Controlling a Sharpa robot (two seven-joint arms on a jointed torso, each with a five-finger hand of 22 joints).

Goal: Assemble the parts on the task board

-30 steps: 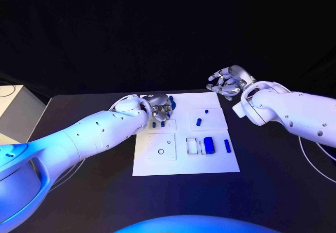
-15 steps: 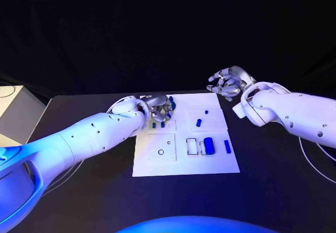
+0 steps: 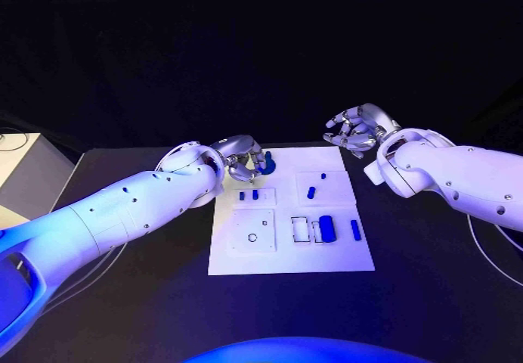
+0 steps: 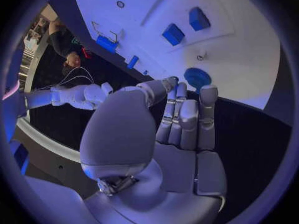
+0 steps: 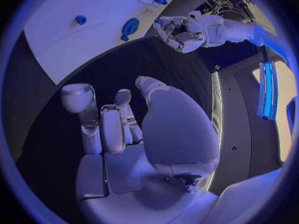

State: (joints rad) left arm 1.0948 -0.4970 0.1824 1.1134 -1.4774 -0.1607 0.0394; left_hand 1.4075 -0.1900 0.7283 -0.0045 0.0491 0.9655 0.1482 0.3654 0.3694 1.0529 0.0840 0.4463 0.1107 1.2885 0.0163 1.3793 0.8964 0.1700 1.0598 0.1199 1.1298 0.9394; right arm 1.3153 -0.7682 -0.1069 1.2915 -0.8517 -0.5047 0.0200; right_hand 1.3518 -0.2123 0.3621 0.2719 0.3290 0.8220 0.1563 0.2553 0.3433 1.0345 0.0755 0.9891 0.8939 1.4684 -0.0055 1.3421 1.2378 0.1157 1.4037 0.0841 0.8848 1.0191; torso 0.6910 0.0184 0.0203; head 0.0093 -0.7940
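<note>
The white task board (image 3: 289, 253) lies mid-table with several blue parts on it: two small pieces (image 3: 249, 195), a fat cylinder (image 3: 326, 227) and a thin bar (image 3: 355, 229). A round blue part (image 3: 268, 160) sits at the board's far left corner, and the left wrist view has it (image 4: 197, 78) just past the fingertips (image 4: 187, 109). My left hand (image 3: 242, 160) hovers beside that part, fingers loosely bent, holding a small blue piece at the fingertips. My right hand (image 3: 354, 128) hangs raised beyond the far right corner, fingers loosely curved and empty (image 5: 118, 129).
A pale box (image 3: 22, 178) stands at the table's left edge. A thin cable (image 3: 496, 246) trails along the right side. The black table (image 3: 436, 295) stretches around the board. The right wrist view takes in the board (image 5: 69, 45) and my left hand (image 5: 181, 32).
My left hand has lifted a little and edged left, still over the board's far corner, and the round blue part it covered now shows. The right hand has barely moved.
</note>
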